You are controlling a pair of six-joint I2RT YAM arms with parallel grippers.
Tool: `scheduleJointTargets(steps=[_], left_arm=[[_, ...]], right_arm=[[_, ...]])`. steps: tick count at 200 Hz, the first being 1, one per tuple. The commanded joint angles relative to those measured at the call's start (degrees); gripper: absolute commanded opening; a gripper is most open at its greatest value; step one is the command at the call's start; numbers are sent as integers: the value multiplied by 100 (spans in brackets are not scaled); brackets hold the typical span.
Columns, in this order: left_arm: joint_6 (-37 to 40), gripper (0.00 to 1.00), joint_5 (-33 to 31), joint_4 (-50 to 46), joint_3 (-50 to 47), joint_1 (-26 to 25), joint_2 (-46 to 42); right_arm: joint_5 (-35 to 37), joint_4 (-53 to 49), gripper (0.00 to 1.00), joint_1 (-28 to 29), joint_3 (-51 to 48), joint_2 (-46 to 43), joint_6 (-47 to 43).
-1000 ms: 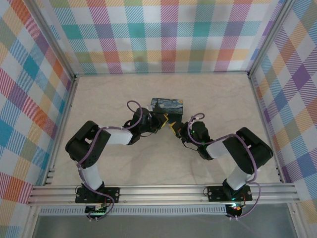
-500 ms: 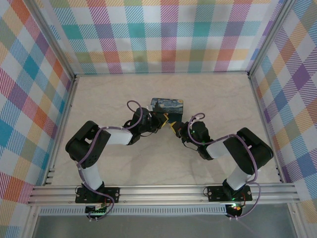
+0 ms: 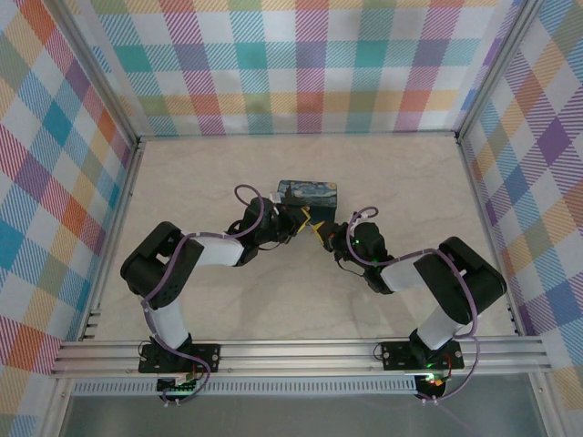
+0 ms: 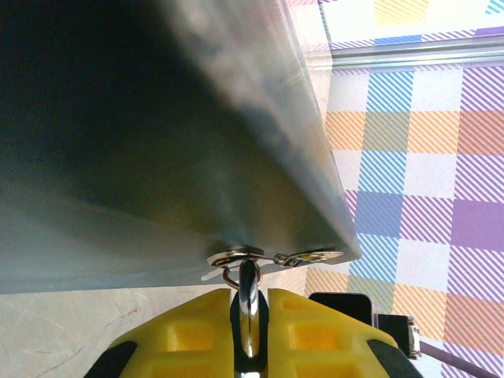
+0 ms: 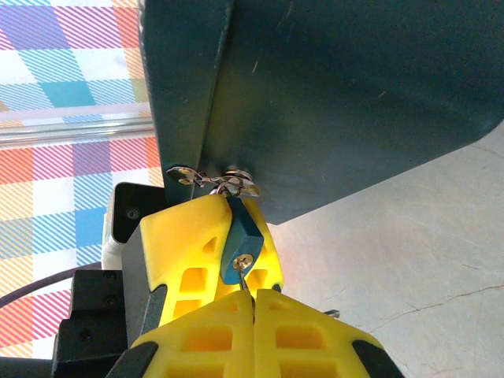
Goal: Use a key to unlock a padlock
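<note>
A small blue padlock [image 5: 239,240] hangs from the metal hasp [image 5: 227,183] of a dark box [image 5: 339,87] with a painted lid [image 3: 307,192]. My left gripper [image 4: 250,298] is shut on the padlock, whose silver shackle [image 4: 250,293] runs up through the hasp ring [image 4: 236,257]. The left gripper's yellow fingers [image 5: 185,240] flank the lock body in the right wrist view. My right gripper [image 5: 253,296] is shut on a thin key [image 5: 247,279] whose tip sits in the keyhole. Seen from above, the left gripper [image 3: 299,221] and the right gripper [image 3: 321,231] meet in front of the box.
The box stands near the middle of a pale marbled table [image 3: 401,182]. Plaid walls [image 3: 301,64] enclose the back and both sides. The arms' bases sit on an aluminium rail [image 3: 291,355] at the near edge.
The right wrist has stayed in about the same place. The left arm, padlock and box hold still.
</note>
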Motion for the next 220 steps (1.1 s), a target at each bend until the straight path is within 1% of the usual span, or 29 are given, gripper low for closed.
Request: scheduleJointTargets(steps=[1,46,77,112,132,162,181,204,220], left_arm=[[-61,4,84,302,-47,-119,64],[-108,4,128,340,-41,-148,75],[-135,4,172,408,-34,-156,81],[-161,4,190,469,-38,-163,90],[-161,4,189,492,-38,-169,91],[-165,4,193,509,-17,-189,99],[-170,4,206,519,-8,-190,99],[-170,4,216,521,-10,-200,91],[-170,4,240,525,-9,-209,91]], right_arm=[[104,229,0,46,55,0,-120],[125,130,0,46,211,64,-178],[166,156,0,46,263,111,-55],[214,315,0,64,289,155,511],[348,307,0,111,261,155,991],[471,609,0,191,217,299,1573],[534,692,0,247,253,378,1741],[593,1249,0,248,218,716,2042],[677,2074,0,257,218,1176,2347]])
